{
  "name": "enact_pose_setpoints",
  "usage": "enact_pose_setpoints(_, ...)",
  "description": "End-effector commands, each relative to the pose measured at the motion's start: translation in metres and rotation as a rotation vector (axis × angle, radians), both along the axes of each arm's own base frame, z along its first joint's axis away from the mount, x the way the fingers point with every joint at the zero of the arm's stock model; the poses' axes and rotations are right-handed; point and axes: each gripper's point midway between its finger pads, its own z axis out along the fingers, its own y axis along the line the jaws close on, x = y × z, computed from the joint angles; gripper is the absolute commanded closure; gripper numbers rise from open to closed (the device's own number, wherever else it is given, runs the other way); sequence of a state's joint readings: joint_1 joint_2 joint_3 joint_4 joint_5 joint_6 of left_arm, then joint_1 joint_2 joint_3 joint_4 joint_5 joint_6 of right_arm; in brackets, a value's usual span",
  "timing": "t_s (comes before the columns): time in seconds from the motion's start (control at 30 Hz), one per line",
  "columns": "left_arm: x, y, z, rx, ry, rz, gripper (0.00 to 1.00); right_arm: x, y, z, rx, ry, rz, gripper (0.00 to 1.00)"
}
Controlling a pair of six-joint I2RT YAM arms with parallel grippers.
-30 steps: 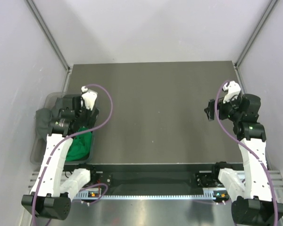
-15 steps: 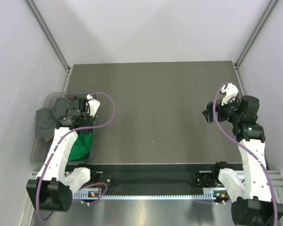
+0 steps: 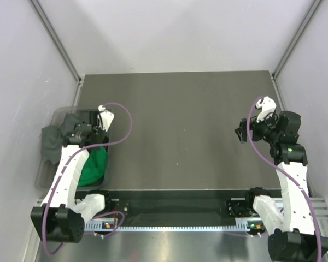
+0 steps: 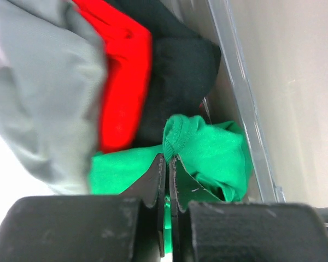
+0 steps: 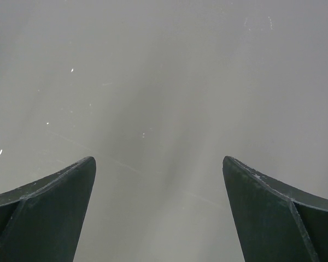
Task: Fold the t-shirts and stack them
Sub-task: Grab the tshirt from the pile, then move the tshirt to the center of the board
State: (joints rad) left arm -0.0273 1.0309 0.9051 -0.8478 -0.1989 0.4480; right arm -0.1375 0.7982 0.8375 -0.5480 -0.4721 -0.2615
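Perhaps four t-shirts [image 4: 213, 150], one bin [image 3: 42, 177]

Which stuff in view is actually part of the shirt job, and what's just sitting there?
Job: green shirt, pinched by the left gripper; red shirt; grey shirt; black cloth, likely another shirt.
Just there: bin holding them; table; right gripper, open above it.

Robotics lab test cell: bare dark desk [image 3: 180, 120] boxed in by plain pale panels [image 3: 169, 33] on aluminium struts [image 3: 57, 43], two white arms [image 3: 64, 179] bolted to a mounting rail [image 3: 175, 225], purple cables [image 3: 124, 117] looping.
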Motion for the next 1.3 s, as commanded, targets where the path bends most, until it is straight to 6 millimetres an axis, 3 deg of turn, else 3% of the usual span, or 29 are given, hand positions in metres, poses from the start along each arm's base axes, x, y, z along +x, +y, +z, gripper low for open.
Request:
enact_pose_setpoints(0.0, 0.026, -0.007, 0.065, -0.04, -0.187, -0.017, 1.0, 0.003, 0.0, 0.015, -0.015, -0.055, 0.009, 0.0)
enact_pose_setpoints(0.03, 0.035, -0.01, 0.1, -0.053, -0.261, -0.03, 1.0, 0.004, -0.001, 0.016, -0.019, -0.056, 0.0, 0.01)
enact_pose_setpoints(0.1, 0.039, -0.02, 0.133, -0.093, -0.305, -0.074, 1.0, 0.008, -0.003, 0.02, -0.01, -0.055, -0.017, 0.0)
enact_pose_setpoints(0.13, 0.047, -0.025, 0.174, -0.111, -0.388, -0.102, 1.0, 0.009, -0.004, 0.02, -0.007, -0.052, -0.027, 0.0)
enact_pose_setpoints(0.2, 0.049, -0.034, 0.208, -0.133, -0.439, -0.153, 1.0, 0.012, -0.005, 0.023, -0.002, -0.049, -0.034, 0.0)
enact_pose_setpoints(0.23, 0.053, -0.055, 0.244, -0.2, -0.51, -0.253, 1.0, 0.012, -0.006, 0.024, -0.002, -0.046, -0.039, 0.0)
enact_pose_setpoints(0.3, 0.058, -0.073, 0.267, -0.256, -0.535, -0.343, 1.0, 0.014, -0.006, 0.025, 0.006, -0.029, -0.046, 0.0)
enact_pose_setpoints(0.33, 0.05, -0.093, 0.302, -0.313, -0.613, -0.445, 1.0, 0.014, -0.006, 0.026, 0.011, -0.021, -0.05, 0.0)
enact_pose_setpoints(0.4, 0.05, -0.116, 0.324, -0.388, -0.645, -0.552, 1.0, 0.016, -0.006, 0.031, 0.011, -0.023, -0.05, 0.01)
enact_pose_setpoints(0.43, 0.044, -0.128, 0.347, -0.435, -0.696, -0.599, 1.0, 0.016, -0.006, 0.034, 0.011, -0.029, -0.05, 0.0)
enact_pose_setpoints(0.57, 0.03, -0.18, 0.387, -0.701, -0.737, -0.797, 1.0, 0.011, -0.003, 0.053, 0.002, -0.072, -0.029, 0.0)
enact_pose_setpoints(0.67, 0.029, -0.216, 0.389, -0.886, -0.676, -0.869, 1.0, 0.006, -0.002, 0.064, -0.02, -0.096, -0.008, 0.0)
enact_pose_setpoints(0.77, 0.026, -0.263, 0.362, -1.008, -0.53, -0.942, 1.0, 0.001, -0.006, 0.078, -0.074, -0.12, -0.002, 0.0)
enact_pose_setpoints(0.8, 0.027, -0.281, 0.341, -1.042, -0.446, -0.959, 1.0, -0.002, -0.008, 0.077, -0.09, -0.109, -0.006, 0.0)
enact_pose_setpoints(0.87, 0.031, -0.299, 0.32, -1.053, -0.378, -0.964, 1.0, -0.006, -0.014, 0.082, -0.141, -0.125, -0.011, 0.0)
enact_pose_setpoints(0.97, 0.044, -0.34, 0.265, -0.959, -0.278, -0.961, 1.0, -0.016, -0.014, 0.094, -0.168, -0.134, -0.004, 0.0)
enact_pose_setpoints(1.07, 0.049, -0.371, 0.241, -0.912, -0.234, -0.987, 1.0, -0.023, -0.011, 0.101, -0.166, -0.144, 0.009, 0.0)
enact_pose_setpoints(1.1, 0.052, -0.393, 0.232, -0.908, -0.207, -1.011, 1.0, -0.026, -0.01, 0.105, -0.162, -0.146, 0.014, 0.0)
enact_pose_setpoints(1.23, 0.078, -0.446, 0.214, -0.913, -0.171, -1.012, 1.0, -0.032, -0.003, 0.108, -0.148, -0.149, 0.045, 0.0)
enact_pose_setpoints(1.27, 0.09, -0.463, 0.19, -0.908, -0.126, -1.004, 1.0, -0.035, -0.002, 0.107, -0.147, -0.145, 0.05, 0.0)
